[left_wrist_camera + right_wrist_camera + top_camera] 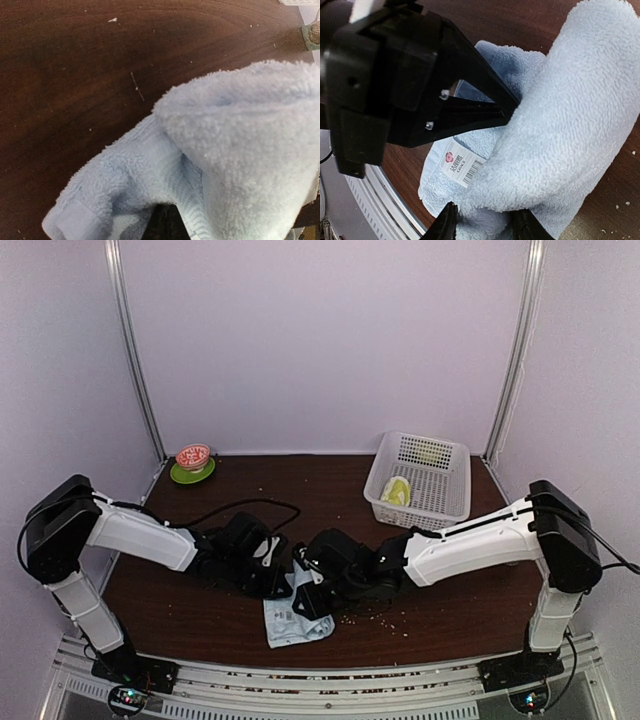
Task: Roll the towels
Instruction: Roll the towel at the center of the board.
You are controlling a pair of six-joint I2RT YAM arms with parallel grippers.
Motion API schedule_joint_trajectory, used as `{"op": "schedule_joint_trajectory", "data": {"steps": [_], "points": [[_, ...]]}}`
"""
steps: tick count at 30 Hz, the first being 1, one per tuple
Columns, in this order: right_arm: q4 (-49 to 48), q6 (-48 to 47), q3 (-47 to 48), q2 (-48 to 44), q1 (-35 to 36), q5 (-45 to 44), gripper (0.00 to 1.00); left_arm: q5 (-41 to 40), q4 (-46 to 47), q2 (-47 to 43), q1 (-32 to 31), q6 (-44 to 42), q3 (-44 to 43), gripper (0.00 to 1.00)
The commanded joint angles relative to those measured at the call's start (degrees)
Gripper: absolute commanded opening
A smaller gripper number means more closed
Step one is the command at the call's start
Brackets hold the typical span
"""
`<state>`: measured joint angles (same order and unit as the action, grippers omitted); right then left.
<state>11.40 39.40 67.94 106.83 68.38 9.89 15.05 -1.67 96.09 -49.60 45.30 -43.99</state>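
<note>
The long, plain light-blue terry towel (pixel 295 618) is lying partly rolled at the front middle of the dark wooden table (pixel 190 625), between both arms. The left gripper (pixel 512 107) is clamping tight on its raised fold. The right gripper (pixel 486 225) is standing partly open, fingertips straddling the towel's edge. The small yellow-green patterned towel (pixel 397 490) is sitting in the white plastic basket (pixel 445 505), right rear.
</note>
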Motion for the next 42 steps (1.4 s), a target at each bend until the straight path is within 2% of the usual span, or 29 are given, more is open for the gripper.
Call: {"op": "schedule_joint_trajectory", "data": {"steps": [1, 9, 14, 27, 42], "points": [[2.15, 0.6, 2.1, 1.75, 0.11, -0.33, 0.37, -2.11, -3.3, -5.54, -0.01, -1.5, 0.1, 0.0], [3.77, 0.25, 3.8, 2.85, 0.09, -0.74, 0.37, -6.2, -10.58, -14.5, 0.03, -1.79, 0.91, 0.0], [4.2, -0.09, 4.74, 3.5, 0.16, -0.68, 0.37, -9.65, -13.65, -12.88, 0.11, -1.22, 1.9, 0.0], [5.39, -0.58, 6.97, 4.26, 0.47, 0.09, 0.37, -4.96, -4.36, -3.17, 0.03, 1.12, 4.8, 0.0], [7.18, -1.29, 12.61, 9.83, 1.93, 3.34, 0.37, -5.8, -2.85, -6.9, 0.02, 2.82, 8.42, 0.0]]}}
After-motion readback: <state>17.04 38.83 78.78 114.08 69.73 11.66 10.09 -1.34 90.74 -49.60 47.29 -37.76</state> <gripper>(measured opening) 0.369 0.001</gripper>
